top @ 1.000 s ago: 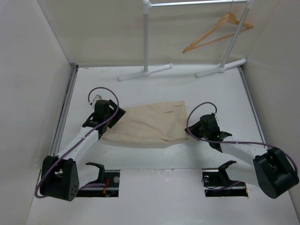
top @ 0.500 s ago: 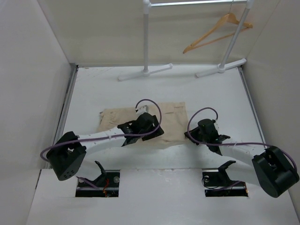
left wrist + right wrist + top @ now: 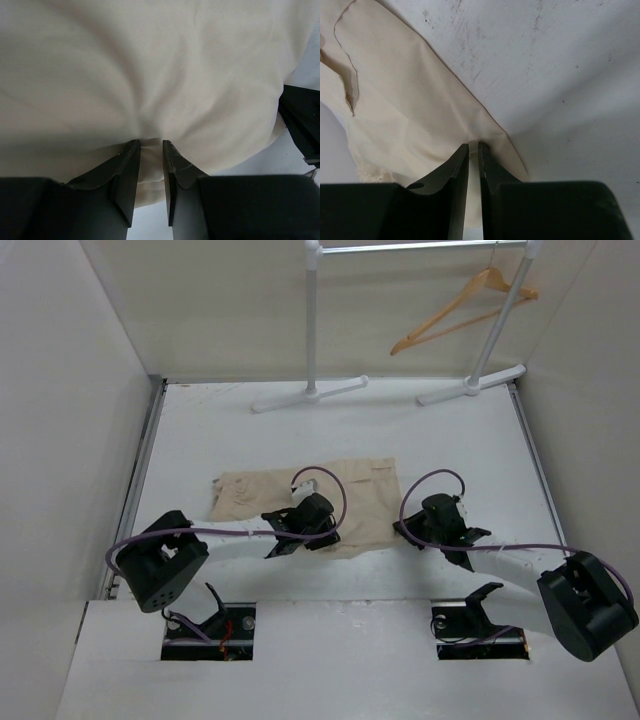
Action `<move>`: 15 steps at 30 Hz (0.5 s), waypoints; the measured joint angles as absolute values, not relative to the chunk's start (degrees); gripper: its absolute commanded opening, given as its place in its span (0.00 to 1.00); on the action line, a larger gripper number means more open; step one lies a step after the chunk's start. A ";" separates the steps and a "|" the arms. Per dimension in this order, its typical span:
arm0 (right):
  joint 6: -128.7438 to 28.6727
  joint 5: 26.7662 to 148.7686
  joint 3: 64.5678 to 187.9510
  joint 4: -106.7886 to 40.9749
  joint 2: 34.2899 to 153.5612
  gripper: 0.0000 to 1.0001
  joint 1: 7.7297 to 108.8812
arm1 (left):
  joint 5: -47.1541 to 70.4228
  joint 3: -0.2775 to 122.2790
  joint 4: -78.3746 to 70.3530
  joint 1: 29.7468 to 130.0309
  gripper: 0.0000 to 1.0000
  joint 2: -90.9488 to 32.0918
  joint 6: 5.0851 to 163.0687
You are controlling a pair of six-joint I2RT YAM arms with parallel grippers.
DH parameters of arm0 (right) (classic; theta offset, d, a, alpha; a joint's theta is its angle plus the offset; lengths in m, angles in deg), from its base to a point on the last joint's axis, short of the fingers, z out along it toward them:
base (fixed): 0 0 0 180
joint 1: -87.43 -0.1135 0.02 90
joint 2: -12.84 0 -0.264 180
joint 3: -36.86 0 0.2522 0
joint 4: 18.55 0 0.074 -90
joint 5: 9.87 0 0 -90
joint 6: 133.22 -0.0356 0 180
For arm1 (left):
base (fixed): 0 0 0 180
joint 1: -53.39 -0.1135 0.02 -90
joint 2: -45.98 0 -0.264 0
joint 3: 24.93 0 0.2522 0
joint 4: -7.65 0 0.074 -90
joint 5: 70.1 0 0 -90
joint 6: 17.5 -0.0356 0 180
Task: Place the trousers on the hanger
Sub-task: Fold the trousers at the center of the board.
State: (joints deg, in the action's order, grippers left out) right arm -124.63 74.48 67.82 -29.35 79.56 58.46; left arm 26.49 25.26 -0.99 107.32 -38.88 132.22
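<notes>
The beige trousers (image 3: pixel 250 495) lie crumpled across the middle of the table. My left gripper (image 3: pixel 312 532) is closing on a fold of cloth at their near edge; in the left wrist view the trousers (image 3: pixel 150 80) bunch between its fingertips (image 3: pixel 131 150). My right gripper (image 3: pixel 405 526) is shut on the trousers' right edge, seen in the right wrist view (image 3: pixel 474 146) with the cloth (image 3: pixel 400 110) running off to the left. The wooden hanger (image 3: pixel 465 308) hangs on the white rack at the back right, far from both grippers.
The white clothes rack (image 3: pixel 312 320) stands at the back, its feet (image 3: pixel 310 395) on the table (image 3: pixel 350 430). White walls close in the left, right and back. Two dark slots (image 3: pixel 210 625) sit near the arm bases.
My left gripper has swept from the trousers' left end to their near middle. The right gripper has barely moved.
</notes>
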 measured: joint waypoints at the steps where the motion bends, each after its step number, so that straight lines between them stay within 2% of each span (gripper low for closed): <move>1: -124.65 74.50 67.82 -29.35 79.56 0.20 58.46 | 26.49 25.26 -0.92 107.34 0.24 -38.88 132.22; 3: -124.67 74.50 67.82 -29.35 79.56 0.20 58.46 | 26.42 25.26 -0.86 107.32 0.31 -38.84 132.22; 6: -124.69 74.50 67.82 -29.35 79.56 0.20 58.46 | 26.42 25.28 -1.10 107.30 0.50 -37.75 132.44; 9: -124.69 74.48 67.82 -29.35 79.56 0.20 58.46 | 26.70 25.32 -3.70 107.08 0.62 -34.10 132.46; 10: -124.71 74.50 67.82 -29.35 79.56 0.62 58.46 | 26.92 25.37 -4.99 106.86 0.65 -32.26 132.42; 11: -121.92 74.91 70.70 -35.34 77.27 0.63 59.40 | 27.21 25.61 -6.39 106.51 0.67 -30.31 132.33; 12: -116.76 74.19 76.97 -44.56 73.71 0.58 60.47 | 27.51 26.06 -7.76 106.01 0.69 -28.46 132.11; 14: -109.79 74.91 88.89 -47.56 67.17 0.40 64.84 | 27.93 27.59 -9.95 104.68 0.72 -25.44 131.57; 15: -107.40 76.20 92.75 -46.14 64.85 0.24 67.09 | 28.12 28.73 -11.00 103.76 0.73 -24.22 131.17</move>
State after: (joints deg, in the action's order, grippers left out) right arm -107.40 76.20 92.75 -46.14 64.85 67.09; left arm 28.12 28.73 -11.00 103.76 -24.22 131.17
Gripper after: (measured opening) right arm 0.433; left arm 0.709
